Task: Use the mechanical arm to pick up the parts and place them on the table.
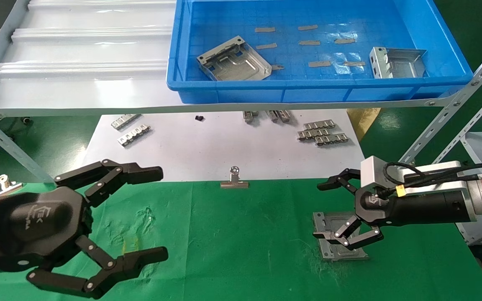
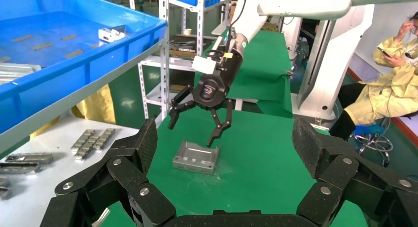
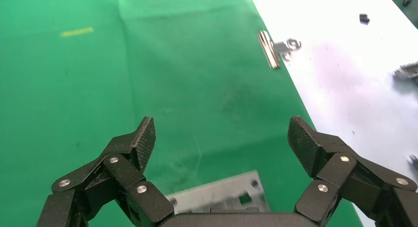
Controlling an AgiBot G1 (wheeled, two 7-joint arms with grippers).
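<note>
One silver-grey bracket (image 1: pixel 341 251) lies flat on the green table (image 1: pixel 232 242) at the right; it also shows in the left wrist view (image 2: pixel 195 158) and the right wrist view (image 3: pixel 222 197). My right gripper (image 1: pixel 322 209), on the white and silver arm with the green ring light, hangs open just above it, empty, and not touching it (image 2: pixel 193 133) (image 3: pixel 223 138). Two more brackets (image 1: pixel 234 60) (image 1: pixel 396 62) lie in the blue tray (image 1: pixel 308 83) on the shelf. My left gripper (image 1: pixel 159 213) is open and empty, parked over the table's left side (image 2: pixel 224 143).
A silver binder clip (image 1: pixel 234 179) sits where the green cloth meets the white sheet (image 1: pixel 207 146). Toothed metal strips (image 1: pixel 322 133) lie on that sheet under the shelf. A slanted rack post (image 1: pixel 454 108) stands at the right. A person (image 2: pixel 389 89) sits beyond the table.
</note>
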